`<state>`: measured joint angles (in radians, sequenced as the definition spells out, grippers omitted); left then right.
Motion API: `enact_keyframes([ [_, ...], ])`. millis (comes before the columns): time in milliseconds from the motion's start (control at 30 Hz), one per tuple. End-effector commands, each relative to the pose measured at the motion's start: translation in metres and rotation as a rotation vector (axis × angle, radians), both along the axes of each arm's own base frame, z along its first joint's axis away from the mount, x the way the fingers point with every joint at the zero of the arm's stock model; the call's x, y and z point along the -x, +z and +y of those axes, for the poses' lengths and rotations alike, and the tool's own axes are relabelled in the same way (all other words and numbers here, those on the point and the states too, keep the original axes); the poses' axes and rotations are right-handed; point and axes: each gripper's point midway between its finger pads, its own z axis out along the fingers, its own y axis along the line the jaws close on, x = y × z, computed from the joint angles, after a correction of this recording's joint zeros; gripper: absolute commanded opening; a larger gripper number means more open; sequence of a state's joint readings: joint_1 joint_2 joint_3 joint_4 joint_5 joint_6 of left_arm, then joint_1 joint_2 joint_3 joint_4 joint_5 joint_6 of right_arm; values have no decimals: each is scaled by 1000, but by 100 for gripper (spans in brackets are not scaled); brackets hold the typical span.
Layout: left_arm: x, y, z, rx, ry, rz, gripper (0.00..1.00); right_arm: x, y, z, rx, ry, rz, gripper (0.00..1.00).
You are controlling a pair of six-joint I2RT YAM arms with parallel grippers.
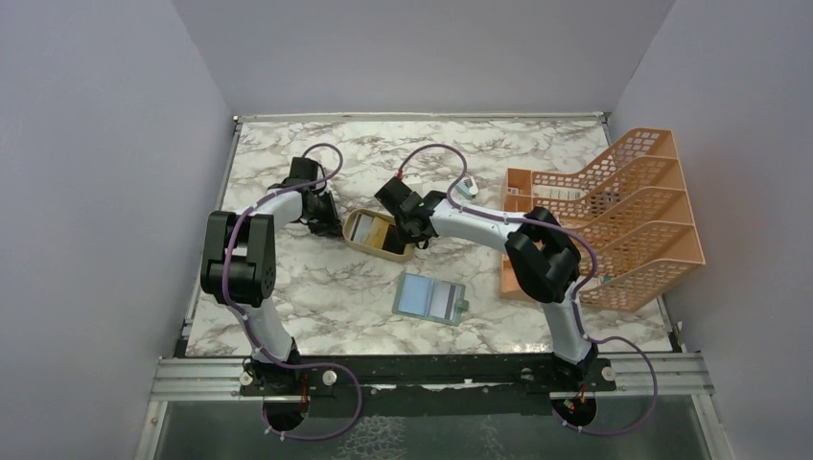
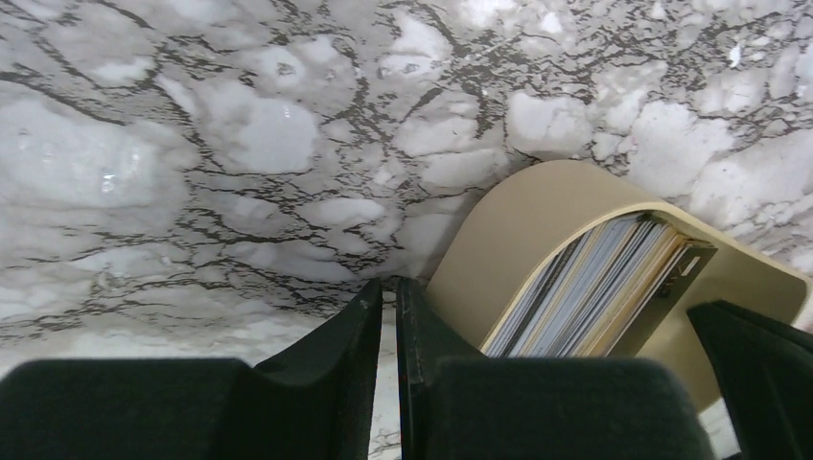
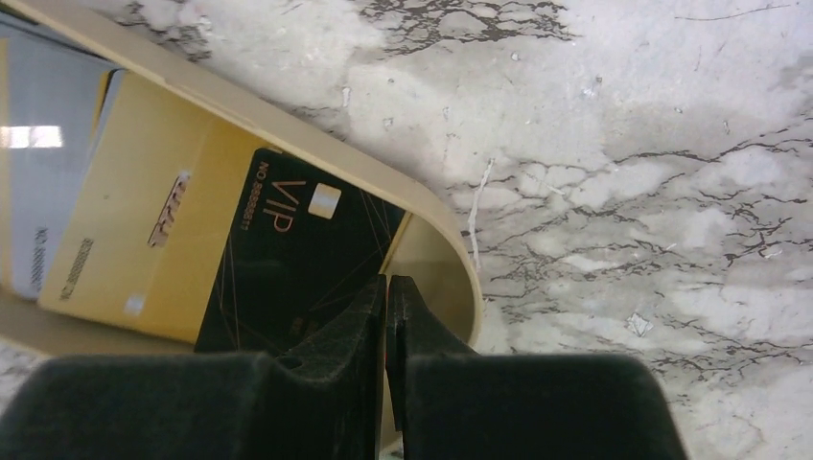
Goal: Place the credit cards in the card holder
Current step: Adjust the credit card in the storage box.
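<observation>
Right wrist view: the right gripper (image 3: 386, 284), jaws nearly together, sat at the black card (image 3: 297, 259) in the tan dish (image 3: 436, 254) — thin, stiff, slick, I judged; best pinched by an edge.

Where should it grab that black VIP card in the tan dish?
Probably pinch the black VIP card by its free edge facing the tan oval dish's rounded end, coming from above: it lies topmost and flat, with bare dish floor beside that edge.
</observation>
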<state>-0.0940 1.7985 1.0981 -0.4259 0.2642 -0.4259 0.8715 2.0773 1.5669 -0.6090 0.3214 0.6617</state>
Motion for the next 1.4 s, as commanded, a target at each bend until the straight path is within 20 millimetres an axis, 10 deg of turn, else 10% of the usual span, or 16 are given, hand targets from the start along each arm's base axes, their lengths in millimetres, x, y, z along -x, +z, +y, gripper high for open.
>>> enact_keyframes([
  [0, 5, 11, -22, 140, -15, -12, 15, -4, -15, -17, 162, -20, -10, 6],
  [633, 14, 23, -48, 337, -5, -12, 16, 7, -49, 45, -34, 45, 85, 6],
  [1367, 15, 39, -61, 431, -22, -47, 18, 0, -61, 71, -120, 72, 76, 5],
])
